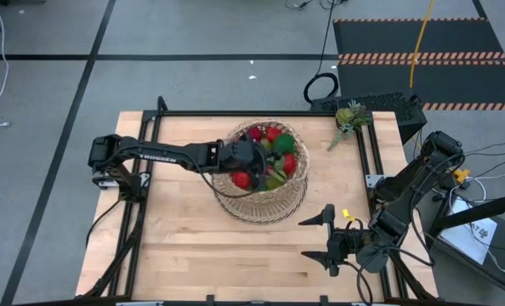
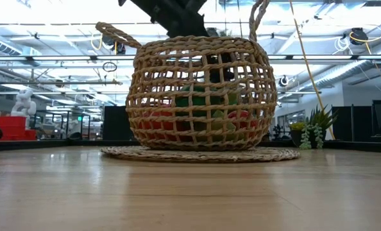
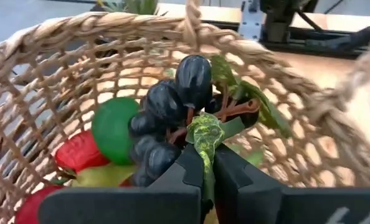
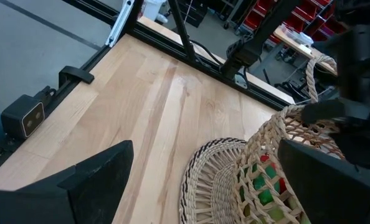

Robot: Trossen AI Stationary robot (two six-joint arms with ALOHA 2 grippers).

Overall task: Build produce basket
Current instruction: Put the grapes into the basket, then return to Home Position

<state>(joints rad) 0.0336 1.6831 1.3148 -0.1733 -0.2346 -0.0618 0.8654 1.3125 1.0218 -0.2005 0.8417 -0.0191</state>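
Note:
The tan wicker basket [image 1: 261,174] stands on a round woven mat [image 2: 197,154] at the table's middle and holds red and green toy produce [image 1: 274,153]. My left gripper [image 3: 208,163] reaches over the basket's rim [image 1: 227,161] and is shut on a bunch of dark grapes [image 3: 166,115] with green leaves, held inside the basket above the other fruit. My right gripper [image 1: 320,235] is open and empty near the table's near right corner. My left gripper pinches a green leaf [image 3: 205,138] at the grape bunch's stem end between its two fingers. The fingers [image 3: 185,171] come from the table's left, slanting down into the basket. The grapes lie just ahead of the fingertips, over the red and green fruit.
A small green plant [image 1: 348,119] lies at the table's far right corner. Black frame rails [image 1: 367,153] run along the table's edges. Bare wood lies between the basket and the near edge.

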